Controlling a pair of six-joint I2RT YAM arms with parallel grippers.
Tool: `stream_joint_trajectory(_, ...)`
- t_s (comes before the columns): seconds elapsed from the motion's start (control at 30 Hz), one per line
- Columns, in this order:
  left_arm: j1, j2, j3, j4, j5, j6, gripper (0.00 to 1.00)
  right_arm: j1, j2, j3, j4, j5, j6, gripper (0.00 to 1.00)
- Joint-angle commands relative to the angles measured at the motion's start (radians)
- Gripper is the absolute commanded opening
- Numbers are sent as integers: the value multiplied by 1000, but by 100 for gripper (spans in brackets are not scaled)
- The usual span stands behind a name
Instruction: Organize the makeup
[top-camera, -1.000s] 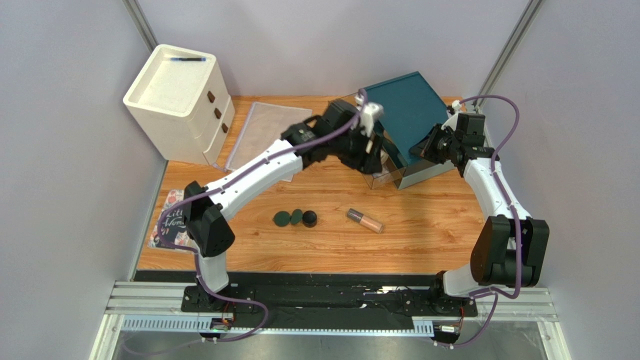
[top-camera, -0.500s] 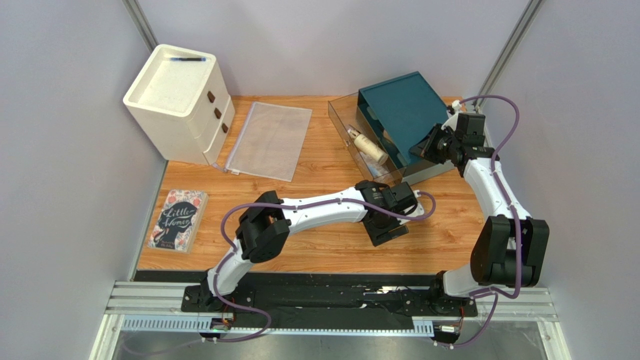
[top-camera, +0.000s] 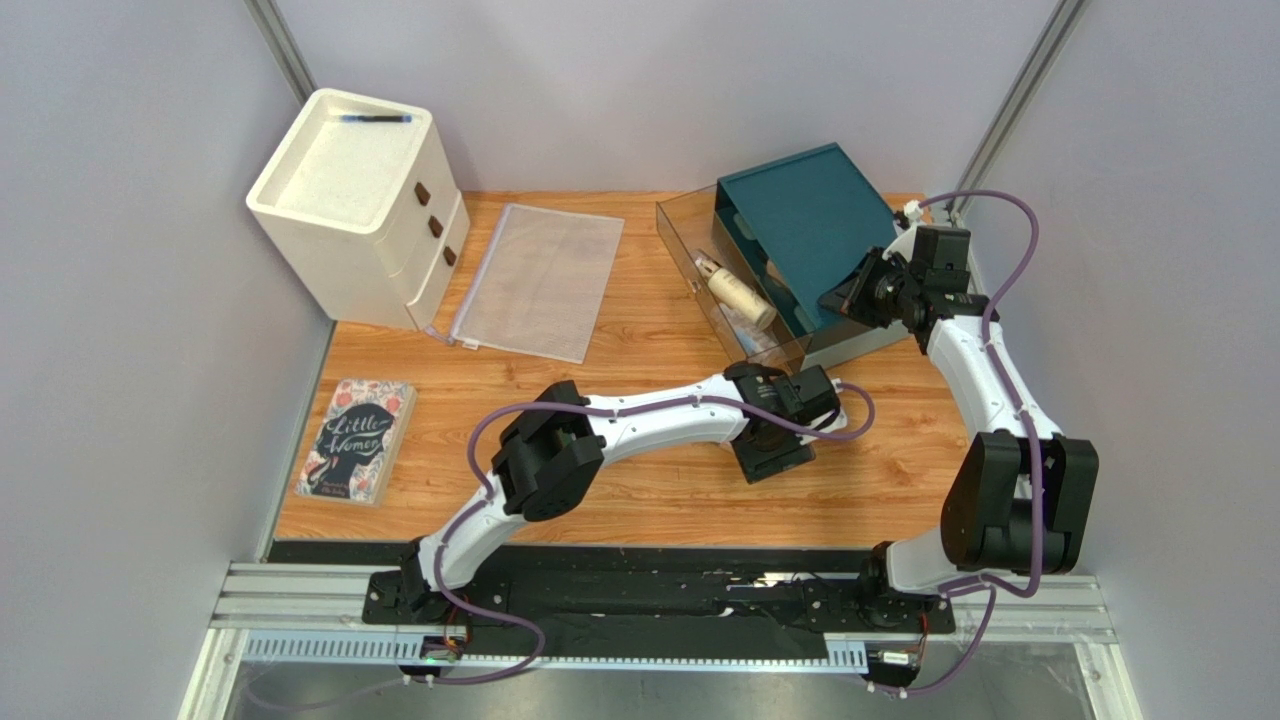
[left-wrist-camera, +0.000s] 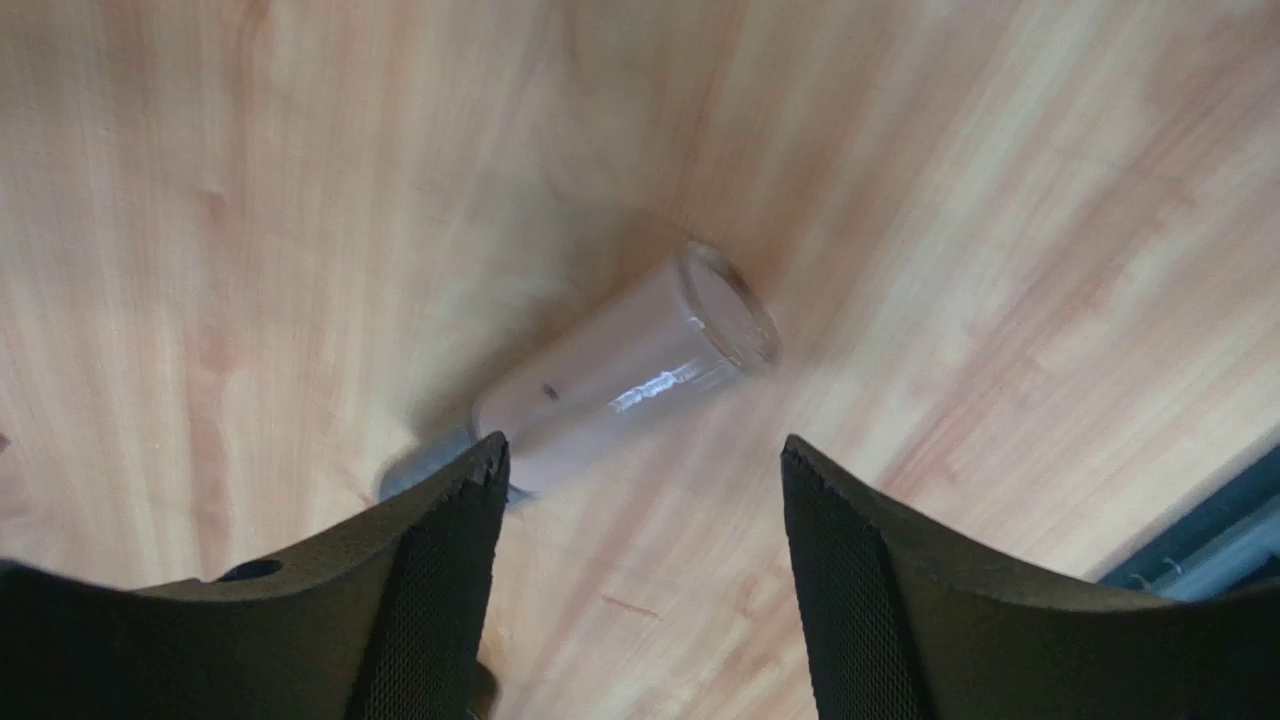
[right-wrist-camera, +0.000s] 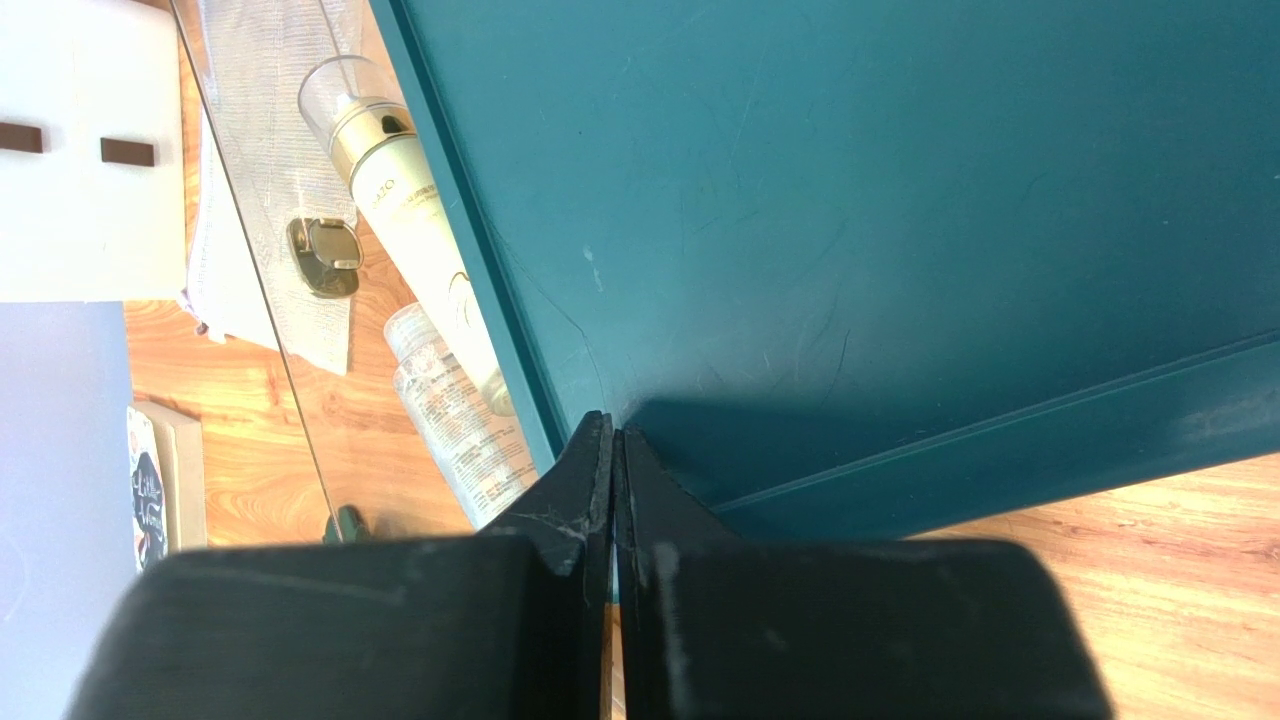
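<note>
You are working on a wooden table (top-camera: 661, 510). At its far left corner stands a white drawer unit (top-camera: 361, 195) with a pen (top-camera: 373, 117) lying on top. At the far right sits a clear case (top-camera: 679, 240) with a teal lid (top-camera: 804, 225) tilted up behind it. Between the two, a clear zip pouch (top-camera: 537, 281) lies flat. A book (top-camera: 356, 438) rests at the left edge, well apart from everything else.

Your left gripper (left-wrist-camera: 643, 465) hangs over the middle of the table, pointing down, its jaws spread wide with nothing between the pads. A pinkish tube (left-wrist-camera: 624, 375) lies on its side on the bare wood just beyond the fingertips. Its near end is close to the finger (left-wrist-camera: 436, 585) on the left of the wrist view, but you cannot tell whether they touch. From above, the tube is hidden under the gripper.

Your right gripper (right-wrist-camera: 613, 435) is clenched, fingers pressed together, with the tips against the lower edge of the teal lid. You cannot tell whether it pinches the lid.

Inside the clear case lie a cream bottle (right-wrist-camera: 406, 210) with a gold collar and, next to it, a clear bottle (right-wrist-camera: 451, 405) with print on it.
</note>
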Motion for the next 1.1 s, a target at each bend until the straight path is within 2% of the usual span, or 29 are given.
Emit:
stream_joint_trajectory(0.0,1,58,42,-34,48,-6,71,-3,70,-79,-253,126,-62,0)
stream_joint_trajectory(0.2,3,87,31,-74,77,-9,64,-4,70,-79,-252,126,-64,0)
stream_joint_trajectory(0.27,1,75,11,-71,91,-7,55,-4,69,-79,-252,126,-62,0)
stream_joint_trajectory(0.3,3,58,-16,-60,97,-30,49,-6,72,-79,-253,126,-62,0)
stream_joint_trajectory(0.33,1,49,-30,-55,103,-35,30,-6,72,-77,-252,126,-61,0)
stream_joint_trajectory(0.43,1,14,-82,-43,106,-63,0,-6,75,-76,-252,126,-62,0)
stream_joint_trajectory(0.63,-20,-138,-205,5,86,-130,0,-6,81,-73,-249,123,-58,0)
stream_joint_trajectory(0.77,-23,-255,-229,14,22,-167,0,-6,89,-65,-247,123,-58,0)
stream_joint_trajectory(0.9,-16,-341,-125,-3,8,-201,0,-6,97,-64,-246,120,-55,0)
stream_joint_trajectory(1.07,52,-353,46,-12,114,-291,0,-6,98,-67,-246,122,-55,0)
